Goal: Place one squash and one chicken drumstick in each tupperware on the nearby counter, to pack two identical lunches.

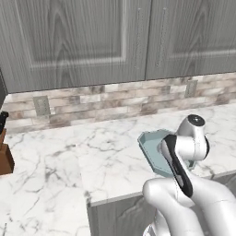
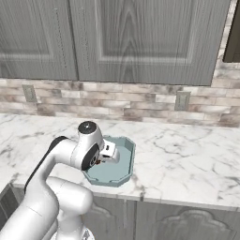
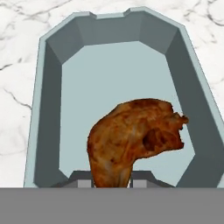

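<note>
A reddish-brown chicken drumstick (image 3: 135,138) hangs between my fingertips, with my gripper (image 3: 109,183) shut on its narrow end. Right beneath it lies the pale blue-teal octagonal tupperware (image 3: 118,78), with nothing else inside. In the right base view my gripper (image 2: 100,161) points down over the tupperware (image 2: 123,165), and a speck of the drumstick (image 2: 98,162) shows under the hand. From the left base view the arm covers most of the tupperware (image 1: 150,146), which sits near the front edge of the white marble counter (image 1: 69,156). The squash is out of view.
A brick backsplash with wall outlets (image 1: 41,106) (image 2: 182,100) runs behind the counter, under grey upper cabinets (image 2: 140,37). A brown knife block (image 1: 4,156) stands at the far left. The counter's front edge (image 2: 187,201) drops to grey cabinet doors.
</note>
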